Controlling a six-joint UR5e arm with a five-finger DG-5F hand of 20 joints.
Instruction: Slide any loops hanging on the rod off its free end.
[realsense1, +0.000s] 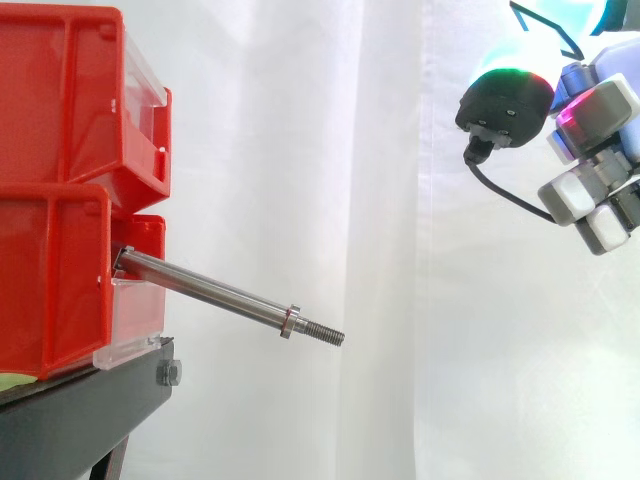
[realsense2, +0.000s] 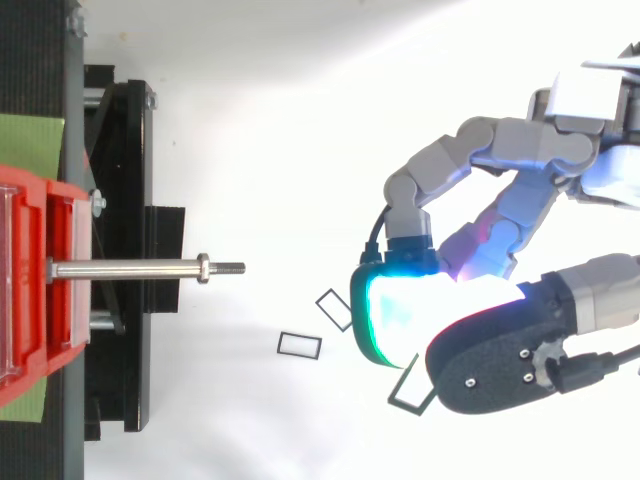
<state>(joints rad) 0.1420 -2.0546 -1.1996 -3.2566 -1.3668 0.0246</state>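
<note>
A steel rod (realsense1: 210, 293) sticks out of the lower red bin (realsense1: 50, 280) toward the right, with a nut (realsense2: 203, 268) near its threaded free end. Nothing hangs on it. My hand (realsense2: 500, 215) hovers well to the right of the rod tip and higher than it. Its fingers are curled, and its glowing pads pinch a thin black rectangular loop (realsense2: 410, 388), whose outline also shows at the top of the side view (realsense1: 548, 30). Two more black loops (realsense2: 300, 344) (realsense2: 335, 310) lie on the white ground between rod and hand.
Two red bins are stacked on a black stand (realsense1: 90, 410) at the left, the upper bin (realsense1: 70, 90) above the rod. A white curtain hangs behind. Open space lies between the rod tip and the hand.
</note>
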